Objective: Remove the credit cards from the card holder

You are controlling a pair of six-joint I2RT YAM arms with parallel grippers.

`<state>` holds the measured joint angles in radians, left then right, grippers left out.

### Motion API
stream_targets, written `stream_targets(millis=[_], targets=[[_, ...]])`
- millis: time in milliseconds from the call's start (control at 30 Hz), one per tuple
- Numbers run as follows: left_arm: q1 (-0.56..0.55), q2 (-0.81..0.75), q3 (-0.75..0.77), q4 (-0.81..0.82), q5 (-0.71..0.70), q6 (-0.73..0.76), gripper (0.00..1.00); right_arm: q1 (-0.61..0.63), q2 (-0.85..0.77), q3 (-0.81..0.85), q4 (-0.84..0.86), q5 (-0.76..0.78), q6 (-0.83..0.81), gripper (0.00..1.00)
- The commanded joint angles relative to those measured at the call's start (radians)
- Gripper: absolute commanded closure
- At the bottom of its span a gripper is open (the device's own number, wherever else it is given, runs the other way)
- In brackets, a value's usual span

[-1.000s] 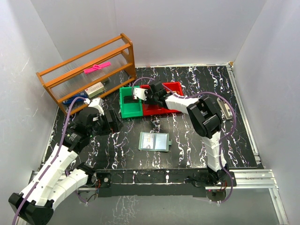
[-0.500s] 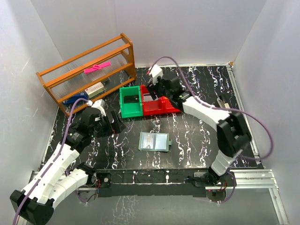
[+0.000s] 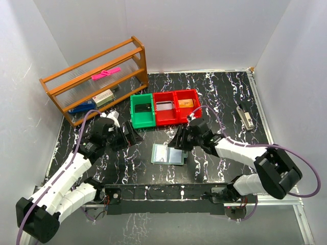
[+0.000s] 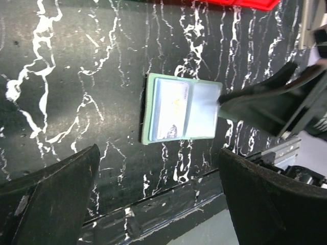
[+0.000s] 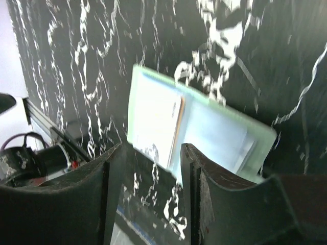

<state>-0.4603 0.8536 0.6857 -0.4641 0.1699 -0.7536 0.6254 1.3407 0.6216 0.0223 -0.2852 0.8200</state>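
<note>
Upper left of top view: wooden rack [image 3: 97, 81], pink item [image 3: 106, 74] on its upper shelf.

Left of centre: left end effector [image 3: 130, 137] low over black marbled tabletop [image 3: 214, 92], pointing toward frame centre. Jaws spread fully wide, nothing between them. In left wrist view, one finger [image 4: 56, 194] in each lower corner, bare tabletop in the gap.

Above centre: green bin [image 3: 142, 109], something dark inside; touching its right side, two red bins [image 3: 176, 107] in a row.

Centre, slightly low: card holder [image 3: 168, 153], lying flat and opened out, pale inside facing up, greenish edging. Whitish card [image 4: 171, 109] still in the left half's pocket; right half pale, contents unclear.

Just right of centre: right end effector [image 3: 179, 143] at the card holder's upper right edge, angled down toward it. Jaws partway apart. In left wrist view, one fingertip at the holder's right edge; contact or mere closeness not clear. In right wrist view, gap between fingers showing the holder beyond, nothing visibly clamped.

Far right: small grey object [image 3: 246, 116] near the tabletop's edge, well apart from the rest.
</note>
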Motion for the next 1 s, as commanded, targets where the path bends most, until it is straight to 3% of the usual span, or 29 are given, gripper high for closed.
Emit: stream_targets(millis=[0,200,600,767,967], targets=[[0.003,0.003,-0.03,0.073,0.092,-0.046,0.02,0.056,-0.09,-0.018,0.012,0.03,0.19,0.56],[0.004,0.125,-0.083,0.18,0.235,-0.069,0.11,0.086,-0.049,-0.044,0.055,0.021,0.259,0.62],[0.003,0.235,-0.048,0.179,0.287,-0.028,0.13,0.098,0.15,-0.052,0.163,-0.029,0.3,0.65],[0.002,0.268,-0.064,0.239,0.332,-0.045,0.17,0.098,0.198,-0.068,0.149,-0.013,0.294,0.73],[-0.031,0.381,-0.014,0.273,0.352,-0.027,0.33,0.096,0.215,-0.091,0.158,0.008,0.288,0.82]])
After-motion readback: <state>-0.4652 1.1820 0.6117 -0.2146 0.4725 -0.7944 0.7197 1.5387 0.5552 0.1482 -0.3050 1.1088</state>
